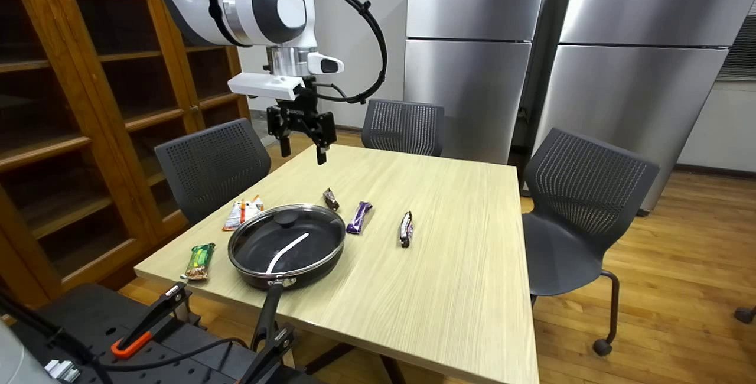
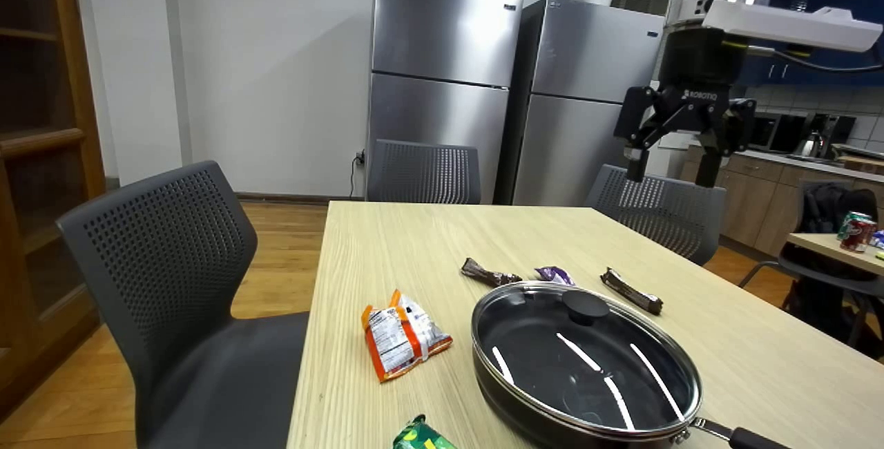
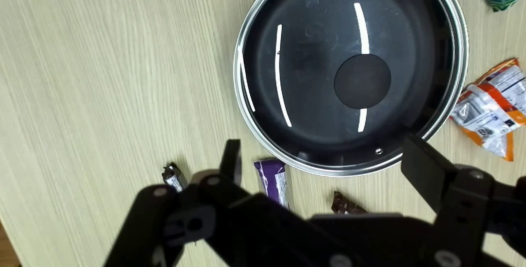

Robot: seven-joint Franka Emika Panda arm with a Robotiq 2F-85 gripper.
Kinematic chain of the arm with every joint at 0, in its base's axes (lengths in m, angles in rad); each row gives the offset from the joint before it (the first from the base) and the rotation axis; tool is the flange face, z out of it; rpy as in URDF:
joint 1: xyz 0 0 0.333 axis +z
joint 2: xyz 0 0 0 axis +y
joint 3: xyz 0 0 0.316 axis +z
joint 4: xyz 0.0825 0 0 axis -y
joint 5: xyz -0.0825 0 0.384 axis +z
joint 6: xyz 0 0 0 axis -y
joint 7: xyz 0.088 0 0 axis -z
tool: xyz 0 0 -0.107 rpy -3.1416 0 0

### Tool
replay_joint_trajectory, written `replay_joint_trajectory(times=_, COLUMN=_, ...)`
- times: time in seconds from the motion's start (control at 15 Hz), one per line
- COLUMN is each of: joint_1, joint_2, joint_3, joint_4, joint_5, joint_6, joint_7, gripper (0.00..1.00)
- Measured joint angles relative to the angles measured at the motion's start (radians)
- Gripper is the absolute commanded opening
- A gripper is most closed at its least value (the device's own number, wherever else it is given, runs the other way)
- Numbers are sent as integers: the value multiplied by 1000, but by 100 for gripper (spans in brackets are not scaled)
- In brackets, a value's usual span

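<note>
Gripper [image 3: 322,162] spread wide, lidded pan [image 3: 322,74] below, well apart from fingers [image 3: 427,170]

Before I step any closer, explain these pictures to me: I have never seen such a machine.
The machine is a robot arm, ending in a black gripper. Two pictures come from cameras set apart from it; the third comes from a camera on its wrist, looking down past the gripper. On the pale table sits a black frying pan under a glass lid. Around it lie five wrapped things: a green packet, an orange-and-white bag, a purple packet, a brown packet and a dark packet. The gripper hangs open above the table, holding nothing.
</note>
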Motion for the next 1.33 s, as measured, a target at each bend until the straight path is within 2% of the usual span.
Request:
replay_joint_trajectory(times=0.53, joint_1=59, joint_2=134, joint_3=6, joint_4=80, joint_5=0, joint_6=6, joint_7=15, gripper=100)
replay_joint_trajectory(times=1.33, joint_1=151, joint_2=339, joint_3=-14, joint_4=133, joint_5=-19, joint_6=136, joint_7=136, gripper=100)
